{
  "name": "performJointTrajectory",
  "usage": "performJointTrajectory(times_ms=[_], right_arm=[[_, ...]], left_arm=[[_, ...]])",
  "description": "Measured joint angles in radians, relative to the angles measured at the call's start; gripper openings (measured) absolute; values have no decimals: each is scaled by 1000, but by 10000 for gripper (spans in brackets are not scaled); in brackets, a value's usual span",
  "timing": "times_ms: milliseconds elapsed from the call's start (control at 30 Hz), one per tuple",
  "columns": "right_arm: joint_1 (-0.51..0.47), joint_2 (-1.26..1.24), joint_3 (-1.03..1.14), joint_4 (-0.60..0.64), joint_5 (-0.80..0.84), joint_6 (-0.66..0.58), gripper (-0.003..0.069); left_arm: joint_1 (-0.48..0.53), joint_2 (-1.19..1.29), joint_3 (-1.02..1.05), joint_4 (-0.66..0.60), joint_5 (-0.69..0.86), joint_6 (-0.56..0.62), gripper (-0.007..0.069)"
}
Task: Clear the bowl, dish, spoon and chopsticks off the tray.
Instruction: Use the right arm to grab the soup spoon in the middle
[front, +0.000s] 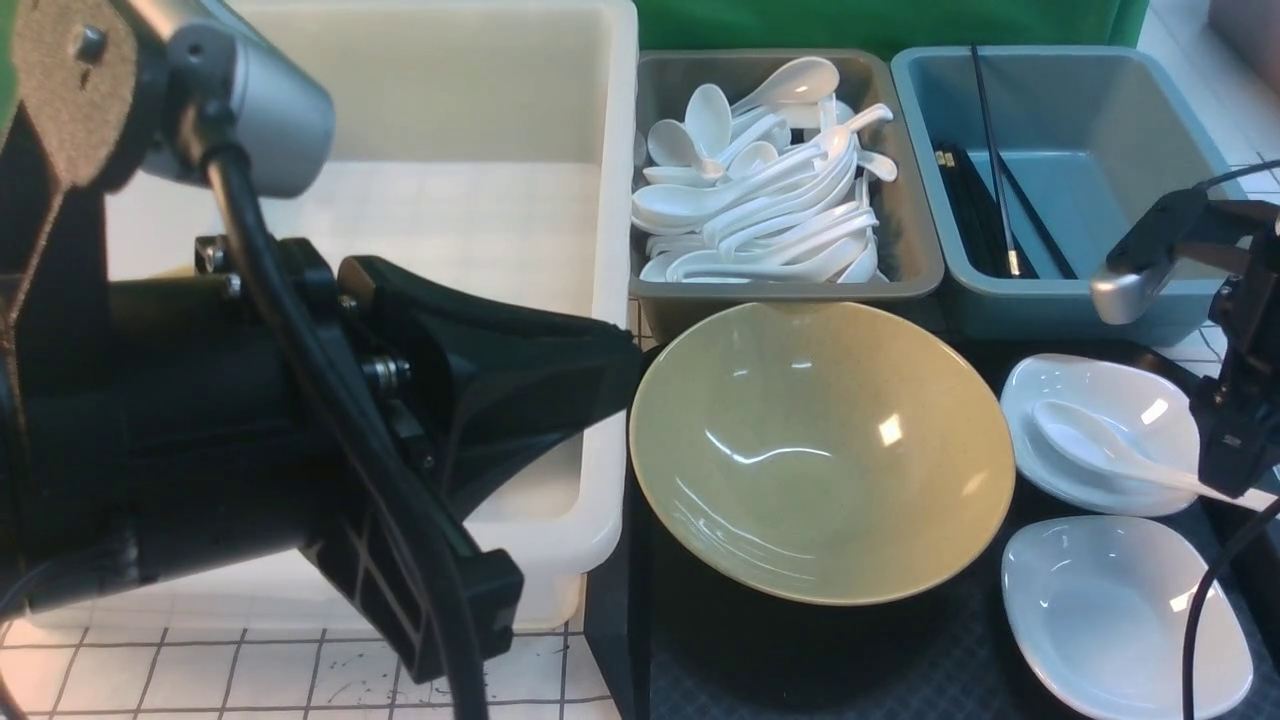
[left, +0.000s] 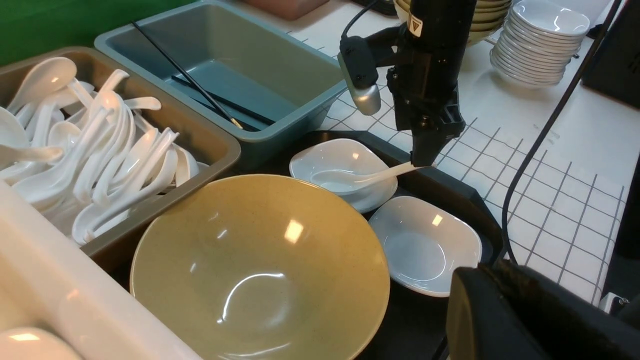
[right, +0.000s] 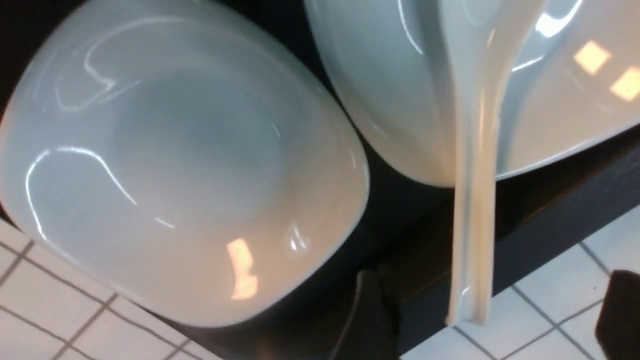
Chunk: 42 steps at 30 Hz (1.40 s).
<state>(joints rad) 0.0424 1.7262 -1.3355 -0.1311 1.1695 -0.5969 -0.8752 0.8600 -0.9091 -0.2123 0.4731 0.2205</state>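
Front view: the spoon (front: 1090, 440) is small, white and shiny. It lies in the far dish (front: 1130, 385) on the tray (front: 800, 660). Its scoop points left to the bowl (front: 820, 450). Its handle sticks out right, past the tray edge. The right gripper (front: 1228, 478) is open around the handle end, not pinching it. The left gripper (front: 600, 370) is closed.

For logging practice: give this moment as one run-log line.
left pincer shut; spoon in dish; right pincer open astride its handle; bowl on tray

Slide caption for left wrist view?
Right end effector at the handle of the spoon, resting in a white dish on the tray beside the bowl.
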Motion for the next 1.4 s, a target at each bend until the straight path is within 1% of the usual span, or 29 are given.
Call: performJointTrajectory(times_ms=[267,467,733,867,1033,1100,1133,1167,1200,1333,1400], right_arm=[[0,16,36,0,-2,18,559],[0,58,119,-18,-56,12,559],[0,84,128,-26,-115,12,559],[0,94,128,-27,-113,12,532],[0,94,128,-27,-84,12,371],[0,90,128,-28,-49,12,243],[0,85,128,-29,-39,18,200],[0,72,128,-31,-28,26,136],[0,57,128,-31,-21,36,122],[0,-19,119,-29,0,97,127],[0,-75,109,-21,0,155,127]], left_arm=[[0,0,0,0,-8,-2,-1],[0,0,0,1,-7,-35,-1],[0,0,0,12,-8,-52,-1],[0,0,0,16,-8,-53,-1],[0,0,0,19,-8,-53,-1],[0,0,0,31,-7,-55,-1],[0,0,0,35,-3,-58,-1],[0,0,0,49,5,-72,-1],[0,0,0,55,11,-82,-1],[0,0,0,78,18,-123,-1],[0,0,0,91,15,-134,-1]])
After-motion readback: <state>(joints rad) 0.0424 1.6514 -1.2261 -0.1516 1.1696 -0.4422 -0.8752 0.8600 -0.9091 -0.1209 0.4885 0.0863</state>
